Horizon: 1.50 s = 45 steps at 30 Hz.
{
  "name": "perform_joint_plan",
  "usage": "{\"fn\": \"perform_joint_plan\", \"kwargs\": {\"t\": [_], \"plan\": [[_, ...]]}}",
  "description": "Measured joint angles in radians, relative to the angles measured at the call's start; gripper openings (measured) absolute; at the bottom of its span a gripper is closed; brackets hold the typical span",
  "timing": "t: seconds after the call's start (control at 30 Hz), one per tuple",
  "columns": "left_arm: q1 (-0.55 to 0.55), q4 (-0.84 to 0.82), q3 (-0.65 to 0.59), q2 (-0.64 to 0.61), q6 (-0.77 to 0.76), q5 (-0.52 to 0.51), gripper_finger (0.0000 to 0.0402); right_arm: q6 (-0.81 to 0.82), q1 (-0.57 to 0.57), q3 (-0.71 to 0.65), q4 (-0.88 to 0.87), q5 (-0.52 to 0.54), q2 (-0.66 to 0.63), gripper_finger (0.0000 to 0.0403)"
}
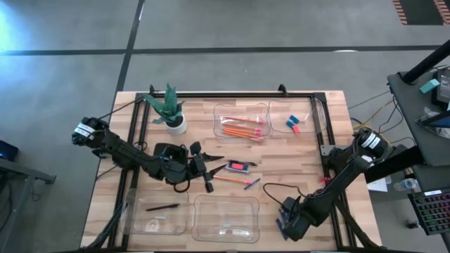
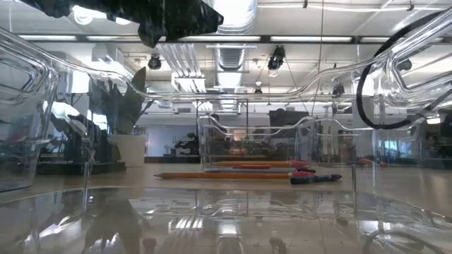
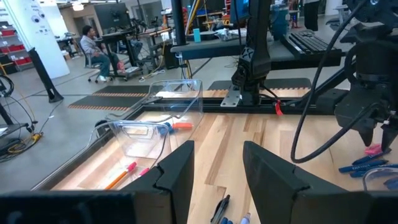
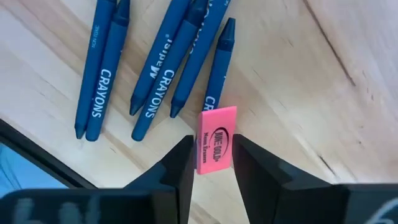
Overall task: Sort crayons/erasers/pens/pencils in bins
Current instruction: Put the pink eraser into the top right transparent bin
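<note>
Two dark fingers of the right gripper (image 4: 211, 163) pinch a pink eraser (image 4: 215, 140) upright between them, near the table's front right corner, just above a loose cluster of blue crayons (image 4: 163, 68) lying on the wood. Further in, the left gripper (image 3: 216, 168) hovers over the middle of the table with its fingers spread and nothing between them; a pen (image 1: 240, 166) and a stray pencil (image 1: 230, 180) lie just beside it. Toward the far edge, one clear bin (image 1: 219, 110) holds orange pencils (image 1: 242, 126), and the bin beside it (image 1: 315, 112) holds two erasers (image 1: 292, 124).
</note>
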Motion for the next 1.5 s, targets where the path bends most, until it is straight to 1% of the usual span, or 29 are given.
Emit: {"fn": "perform_joint_plan", "kwargs": {"t": [0.27,0.53,0.67,0.83,1.1,1.33,1.5], "plan": [[0.0,0.0,0.0,0.0,0.0,0.0,0.0125,0.016,0.0,-0.006,-0.004,0.014,0.005,0.0103],[0.0,0.0,0.0,0.0,0.0,0.0,0.0125,-0.004,0.0,-0.008,-0.002,0.003,0.005,0.0146],[0.0,0.0,0.0,0.0,0.0,0.0,0.0125,-0.01,0.0,-0.032,-0.003,0.003,0.005,0.0157],[0.0,0.0,0.0,0.0,0.0,0.0,0.0125,-0.012,-0.001,-0.065,0.002,-0.01,0.001,0.0144],[0.0,0.0,0.0,0.0,0.0,0.0,0.0125,-0.077,0.0,-0.073,-0.005,-0.032,-0.021,0.0115],[0.0,0.0,-0.001,0.0,0.0,0.0,0.0125,-0.129,0.0,-0.074,0.0,-0.037,-0.035,0.0111],[0.0,0.0,-0.001,0.0,0.0,0.0,0.0125,-0.168,0.0,-0.074,0.001,-0.06,-0.035,0.0111]]}}
